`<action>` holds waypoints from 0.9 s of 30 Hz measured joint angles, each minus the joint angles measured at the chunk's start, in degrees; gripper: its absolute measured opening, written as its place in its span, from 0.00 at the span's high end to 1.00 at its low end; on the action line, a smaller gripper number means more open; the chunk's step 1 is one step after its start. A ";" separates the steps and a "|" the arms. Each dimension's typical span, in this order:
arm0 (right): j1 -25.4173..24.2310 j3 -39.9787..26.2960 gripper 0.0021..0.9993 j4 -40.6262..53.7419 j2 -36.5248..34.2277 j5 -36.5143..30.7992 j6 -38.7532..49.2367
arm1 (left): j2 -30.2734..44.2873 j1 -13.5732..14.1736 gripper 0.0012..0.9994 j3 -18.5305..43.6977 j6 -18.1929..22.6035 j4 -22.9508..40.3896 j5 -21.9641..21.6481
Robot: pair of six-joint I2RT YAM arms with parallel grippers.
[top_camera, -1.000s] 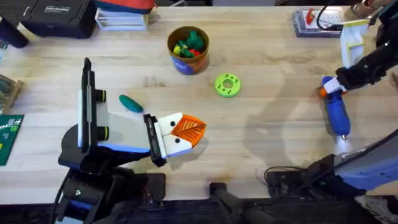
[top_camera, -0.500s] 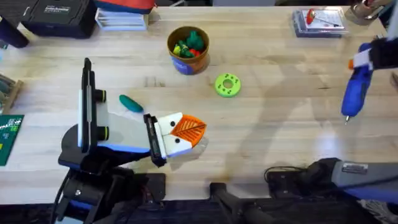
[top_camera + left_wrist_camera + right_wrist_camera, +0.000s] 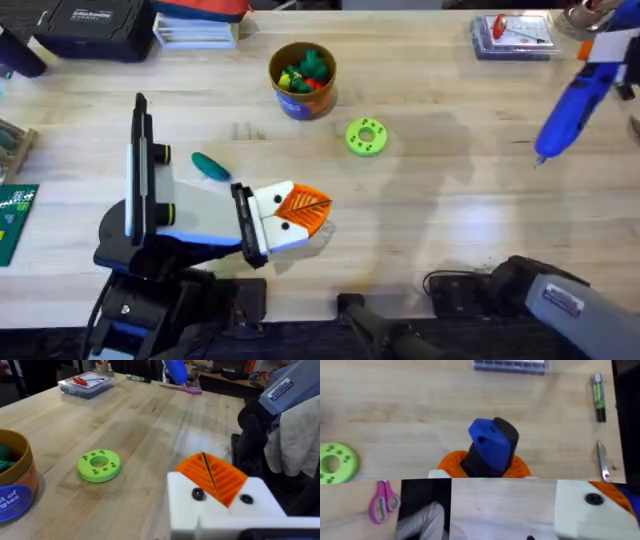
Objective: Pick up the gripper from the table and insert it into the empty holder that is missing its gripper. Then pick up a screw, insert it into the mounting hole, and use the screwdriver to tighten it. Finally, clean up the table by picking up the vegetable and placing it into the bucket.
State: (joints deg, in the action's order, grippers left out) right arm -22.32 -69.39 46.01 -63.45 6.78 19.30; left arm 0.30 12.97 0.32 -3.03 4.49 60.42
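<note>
Right gripper (image 3: 485,472) clamped on blue screwdriver (image 3: 567,108), lifted at table's 2 o'clock, tip tilted down. Left gripper (image 3: 290,215) pressed closed, empty. Teal vegetable (image 3: 210,166) lying at 9 o'clock.

Blue screwdriver (image 3: 490,445) clamped in right claw (image 3: 482,467); green ring disc (image 3: 335,462), pink scissors (image 3: 382,502) on table (image 3: 420,405)

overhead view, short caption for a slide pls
Right arm lifts the blue screwdriver above the table's far right; teal vegetable lies outside the bucket.
</note>
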 joint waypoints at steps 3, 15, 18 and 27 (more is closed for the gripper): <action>3.04 4.50 0.98 -3.01 4.85 0.32 -2.79 | 0.02 0.00 1.00 0.00 0.02 0.00 -0.02; 23.63 15.15 0.98 -18.44 24.21 0.55 -15.35 | 0.02 0.00 1.00 0.00 0.00 0.00 0.00; 29.81 15.35 0.98 -21.26 25.11 0.59 -16.61 | 0.02 0.00 1.00 0.00 0.00 0.00 0.00; 46.77 16.38 0.98 -33.69 25.08 0.15 -18.10 | 0.01 0.00 1.00 0.00 0.00 0.00 0.00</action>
State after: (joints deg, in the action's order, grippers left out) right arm 24.45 -53.00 12.33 -38.37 6.93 1.20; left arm 0.31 12.97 0.32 -3.03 4.49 60.42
